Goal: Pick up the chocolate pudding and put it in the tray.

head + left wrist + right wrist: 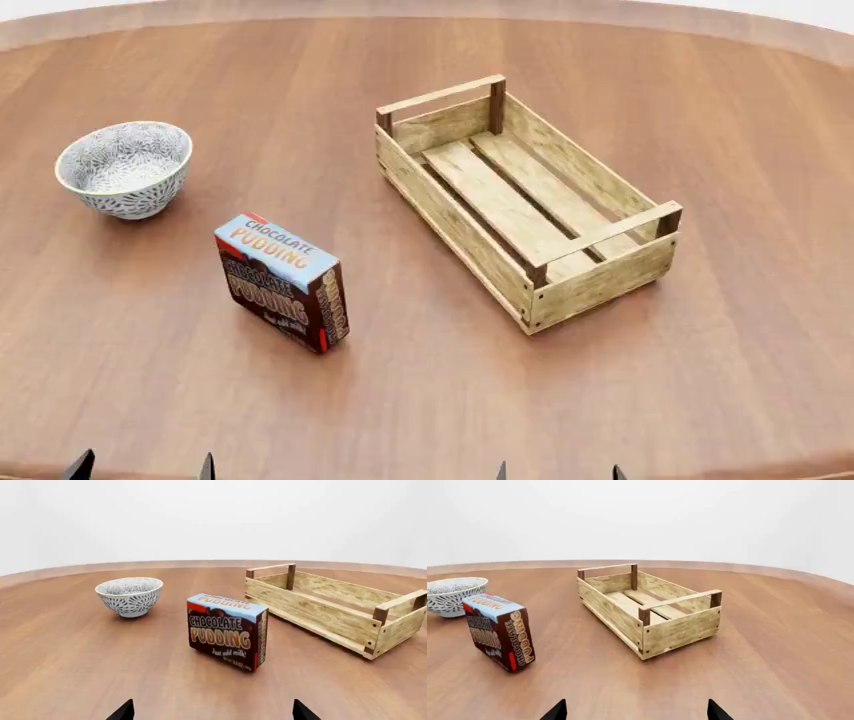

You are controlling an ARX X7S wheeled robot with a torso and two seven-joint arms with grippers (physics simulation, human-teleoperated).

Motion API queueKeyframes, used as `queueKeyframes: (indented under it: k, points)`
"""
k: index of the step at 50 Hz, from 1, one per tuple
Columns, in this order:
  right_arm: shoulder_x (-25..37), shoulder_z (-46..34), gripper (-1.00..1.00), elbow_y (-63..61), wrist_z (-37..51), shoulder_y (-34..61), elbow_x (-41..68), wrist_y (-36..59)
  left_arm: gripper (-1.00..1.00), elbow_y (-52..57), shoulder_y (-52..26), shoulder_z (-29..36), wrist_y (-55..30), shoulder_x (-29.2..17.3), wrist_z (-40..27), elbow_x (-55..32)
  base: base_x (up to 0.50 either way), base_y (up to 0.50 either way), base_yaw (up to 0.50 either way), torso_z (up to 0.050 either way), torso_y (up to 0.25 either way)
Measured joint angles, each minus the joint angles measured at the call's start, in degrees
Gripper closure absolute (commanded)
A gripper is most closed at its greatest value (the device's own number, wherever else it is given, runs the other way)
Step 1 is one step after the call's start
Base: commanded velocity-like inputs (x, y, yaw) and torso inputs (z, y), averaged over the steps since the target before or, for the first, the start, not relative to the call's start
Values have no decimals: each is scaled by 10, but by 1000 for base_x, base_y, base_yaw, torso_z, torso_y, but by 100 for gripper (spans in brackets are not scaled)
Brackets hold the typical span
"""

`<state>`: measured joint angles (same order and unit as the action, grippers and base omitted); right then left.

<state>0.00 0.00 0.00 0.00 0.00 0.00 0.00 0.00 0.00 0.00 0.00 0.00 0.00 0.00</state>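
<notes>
The chocolate pudding carton stands on edge on the wooden table, dark brown faces with a light blue top. It also shows in the left wrist view and the right wrist view. The tray, a light-wood slatted crate, sits empty to the carton's right; it shows in the left wrist view and right wrist view too. My left gripper is open and empty at the near table edge, short of the carton. My right gripper is open and empty near the tray's front end.
A grey-white patterned bowl stands at the left, behind the carton. It shows in the left wrist view and at the edge of the right wrist view. The round table's far rim curves behind the tray.
</notes>
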Motion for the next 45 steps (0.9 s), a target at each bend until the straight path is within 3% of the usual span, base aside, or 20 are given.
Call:
queueKeyframes:
  k: [24, 45]
  points:
    - [35, -37, -100, -50, 35, 18, 13, 48, -100, 18, -19, 30, -18, -31, -34, -18, 4, 0, 0, 0, 0]
    - [51, -65, -100, -34, 55, 42, 13, 56, -100, 23, -23, 51, -18, -48, -58, -25, 157, 63, 0, 0, 0]
